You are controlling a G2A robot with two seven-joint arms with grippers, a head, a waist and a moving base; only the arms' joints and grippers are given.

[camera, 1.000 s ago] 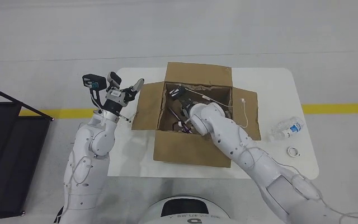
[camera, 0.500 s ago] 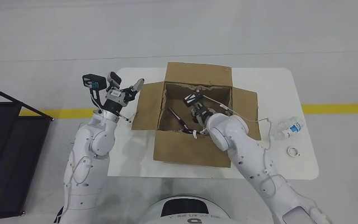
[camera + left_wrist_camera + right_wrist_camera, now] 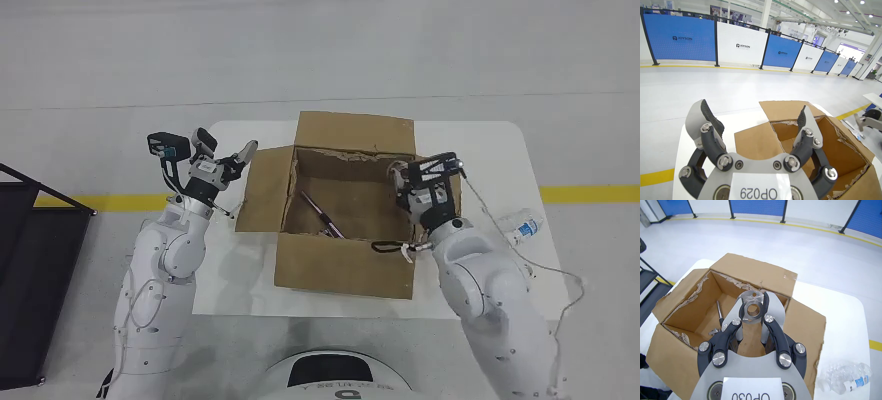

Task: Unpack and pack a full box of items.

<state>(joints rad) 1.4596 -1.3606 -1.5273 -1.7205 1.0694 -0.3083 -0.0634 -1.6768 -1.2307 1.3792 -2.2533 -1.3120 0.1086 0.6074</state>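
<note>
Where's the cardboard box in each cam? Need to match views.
Top view: cardboard box mid-table, flaps open.
Left wrist view: box just beyond the open left tool.
Right wrist view: box below the right tool, which grips a metal flange.
Shared landmark: the white table under the box.

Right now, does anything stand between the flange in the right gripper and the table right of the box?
Nothing at its height. The right gripper holds the flange above the box; below its way lies the open right flap, and beyond it a plastic bottle on the table.
</note>
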